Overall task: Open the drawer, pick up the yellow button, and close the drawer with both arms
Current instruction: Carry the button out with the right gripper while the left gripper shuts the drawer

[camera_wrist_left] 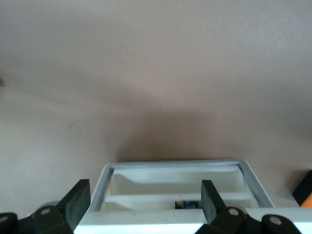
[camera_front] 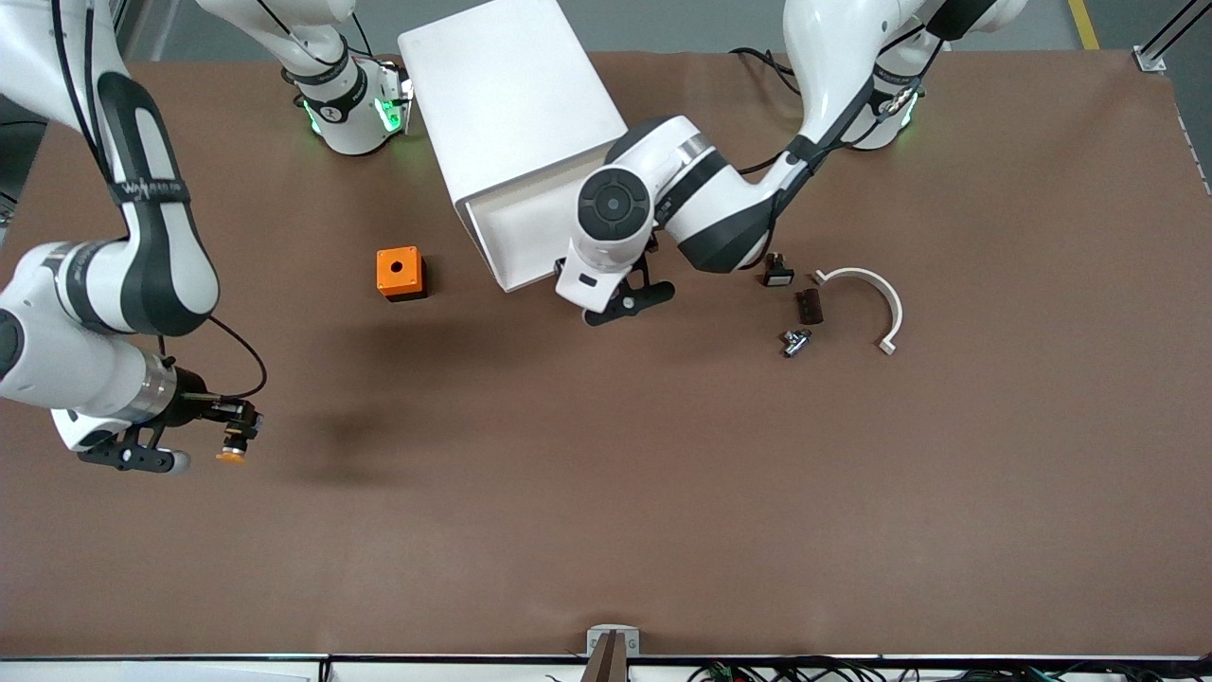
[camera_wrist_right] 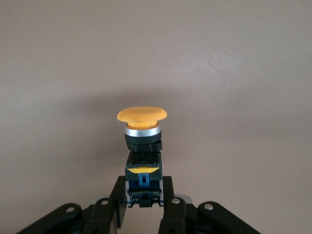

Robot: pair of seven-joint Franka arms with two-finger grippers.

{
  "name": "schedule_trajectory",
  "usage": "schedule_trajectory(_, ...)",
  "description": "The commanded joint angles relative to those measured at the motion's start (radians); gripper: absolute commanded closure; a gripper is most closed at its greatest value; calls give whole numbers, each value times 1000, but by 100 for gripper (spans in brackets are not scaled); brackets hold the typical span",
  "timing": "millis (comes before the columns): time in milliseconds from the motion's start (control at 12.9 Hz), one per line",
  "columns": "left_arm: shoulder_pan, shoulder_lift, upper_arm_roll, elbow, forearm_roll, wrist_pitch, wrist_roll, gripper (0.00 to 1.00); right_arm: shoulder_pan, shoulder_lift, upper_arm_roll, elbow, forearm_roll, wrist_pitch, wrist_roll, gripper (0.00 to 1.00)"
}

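Note:
The white cabinet [camera_front: 511, 104] stands at the robots' side of the table. Its top drawer [camera_front: 516, 237] is pulled out toward the front camera. My left gripper [camera_front: 630, 296] is open at the drawer's front corner. In the left wrist view its fingers [camera_wrist_left: 210, 200] stand wide apart, with the drawer's tray [camera_wrist_left: 109, 173] showing between them and a small black-and-blue part [camera_wrist_left: 187, 204] inside. My right gripper [camera_front: 222, 421] is shut on the button [camera_front: 232, 445] above the table at the right arm's end. The right wrist view shows the fingers [camera_wrist_right: 168, 195] clamped on the blue rear, orange cap [camera_wrist_right: 142, 114] pointing away.
An orange cube with a hole [camera_front: 400, 273] sits beside the drawer, toward the right arm's end. A white curved bracket [camera_front: 866, 294], two small black parts [camera_front: 778, 273] [camera_front: 810, 305] and a small metal part [camera_front: 793, 341] lie toward the left arm's end.

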Motion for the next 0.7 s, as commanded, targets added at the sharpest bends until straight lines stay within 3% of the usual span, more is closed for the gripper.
schedule_trajectory(0,-50,-1,1,-7,-25,8,-41,0,-28,89,15,21,-11,56,-36,99)
schedule_trajectory(618,-157,13,1,-7,-95,8,-102,0,-38,182,15,15,0,59,-36,96)
